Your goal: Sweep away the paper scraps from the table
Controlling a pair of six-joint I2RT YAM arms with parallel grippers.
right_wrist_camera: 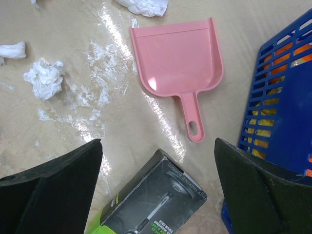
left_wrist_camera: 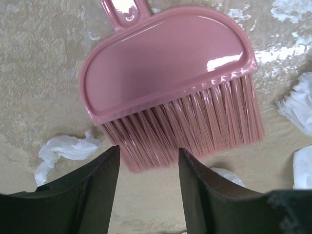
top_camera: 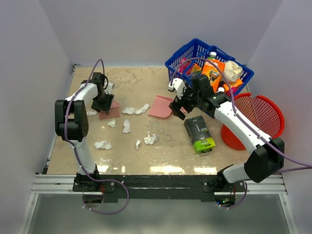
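Note:
Several small white paper scraps lie on the beige table [top_camera: 165, 156], among them one [top_camera: 103, 145] at the left front, one [top_camera: 149, 139] in the middle and one [top_camera: 128, 110] further back. A pink hand brush [left_wrist_camera: 165, 73] lies flat at the left, with scraps [left_wrist_camera: 63, 148] beside its bristles. My left gripper [left_wrist_camera: 147, 156] hovers open and empty just above the bristle tips; it also shows from above [top_camera: 102, 103]. A pink dustpan [right_wrist_camera: 178, 53] lies flat mid-table. My right gripper [right_wrist_camera: 158, 146] is wide open and empty above the table, near the dustpan's handle; it also shows from above [top_camera: 178, 108].
A black and green box [top_camera: 199, 134] lies right of centre, under my right gripper [right_wrist_camera: 156, 200]. A blue basket [top_camera: 209, 63] full of packets stands at the back right, close to my right fingers [right_wrist_camera: 287, 112]. A red mesh basket [top_camera: 256, 119] sits at the right edge.

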